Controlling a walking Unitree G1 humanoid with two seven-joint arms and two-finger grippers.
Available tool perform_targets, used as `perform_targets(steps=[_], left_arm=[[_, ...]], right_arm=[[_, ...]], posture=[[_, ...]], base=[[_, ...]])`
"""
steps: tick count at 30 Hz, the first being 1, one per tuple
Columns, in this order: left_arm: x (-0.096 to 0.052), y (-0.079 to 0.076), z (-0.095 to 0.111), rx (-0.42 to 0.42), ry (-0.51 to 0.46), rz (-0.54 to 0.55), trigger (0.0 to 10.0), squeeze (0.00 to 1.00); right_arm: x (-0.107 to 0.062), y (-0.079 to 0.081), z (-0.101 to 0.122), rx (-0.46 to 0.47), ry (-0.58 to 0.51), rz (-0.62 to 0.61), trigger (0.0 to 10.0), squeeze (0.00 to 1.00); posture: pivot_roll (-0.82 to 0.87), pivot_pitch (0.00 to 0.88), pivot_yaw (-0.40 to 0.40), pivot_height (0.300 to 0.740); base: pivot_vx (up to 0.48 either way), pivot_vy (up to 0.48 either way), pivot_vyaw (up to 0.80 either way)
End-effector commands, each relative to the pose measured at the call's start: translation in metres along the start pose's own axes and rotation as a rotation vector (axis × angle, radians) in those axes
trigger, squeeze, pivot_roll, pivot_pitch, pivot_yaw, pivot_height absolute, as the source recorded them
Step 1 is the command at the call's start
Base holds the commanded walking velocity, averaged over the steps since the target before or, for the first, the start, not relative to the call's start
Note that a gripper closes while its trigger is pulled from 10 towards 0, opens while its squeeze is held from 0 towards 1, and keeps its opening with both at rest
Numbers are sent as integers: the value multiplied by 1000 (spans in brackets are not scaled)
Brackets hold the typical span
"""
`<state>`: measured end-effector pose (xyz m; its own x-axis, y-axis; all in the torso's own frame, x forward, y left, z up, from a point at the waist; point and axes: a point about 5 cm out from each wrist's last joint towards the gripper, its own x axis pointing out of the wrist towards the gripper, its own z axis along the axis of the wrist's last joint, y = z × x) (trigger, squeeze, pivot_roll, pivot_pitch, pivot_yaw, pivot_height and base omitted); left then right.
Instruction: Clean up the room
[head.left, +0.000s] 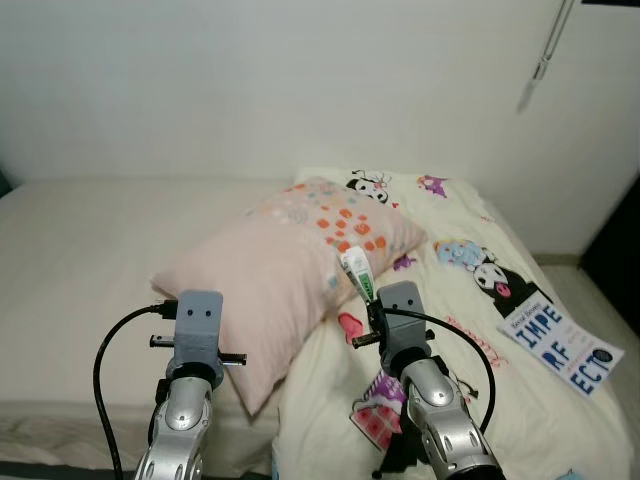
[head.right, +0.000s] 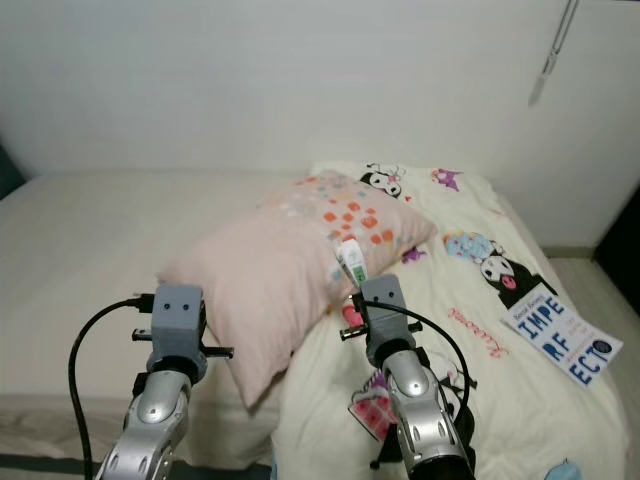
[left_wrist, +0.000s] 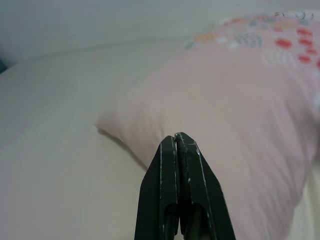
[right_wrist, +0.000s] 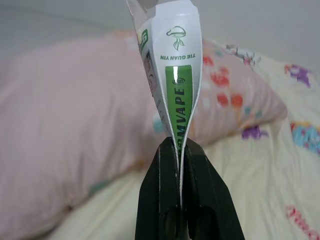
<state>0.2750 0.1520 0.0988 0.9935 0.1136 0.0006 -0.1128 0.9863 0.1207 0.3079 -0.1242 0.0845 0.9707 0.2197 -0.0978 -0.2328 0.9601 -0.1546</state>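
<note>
A small white-and-green packet (right_wrist: 176, 80) stands up from the right claw (right_wrist: 179, 145), whose two black fingers are pinched tight on its lower edge; green lettering runs along the packet's face and a small leaf mark sits near its top. In the left eye view the packet (head.left: 355, 273) pokes up just above the right wrist, a little right of the frame's centre, in front of the lower edge of a pale pink pillow (head.left: 275, 270). The pillow lies slanted across the middle of the frame, with orange and grey squares printed toward its upper right corner.

The left claw (left_wrist: 176, 142) has its fingers pressed together with nothing between them; it is held over the bed (head.left: 70, 260), its tips close to the pillow's nearer corner. The left arm rises in the lower left of the frame.

Under the pillow's right part is a cream blanket (head.left: 470, 320) printed with cartoon figures, covering the right side of the bed. A white book (head.left: 560, 348) with big blue letters lies on the blanket near the right edge of the frame. A small pink patterned figure is printed on the blanket at the bottom, just left of the right arm. Behind the bed is a plain white wall (head.left: 250, 80).
</note>
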Motion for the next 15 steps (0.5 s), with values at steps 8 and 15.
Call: perform_targets(steps=[8,15], left_arm=[[-3,4,-3,-12,4,33,10000,0],[-4,4,-2,-15,-4,36,10000,0]], right_arm=[[0,5,0,1,12,34,10000,0],[-1,8,2,28,0,49,10000,0]], posture=[[-6,0,-63,740],[-2,0,-66,740]], base=[[0,0,0],[0,0,0]])
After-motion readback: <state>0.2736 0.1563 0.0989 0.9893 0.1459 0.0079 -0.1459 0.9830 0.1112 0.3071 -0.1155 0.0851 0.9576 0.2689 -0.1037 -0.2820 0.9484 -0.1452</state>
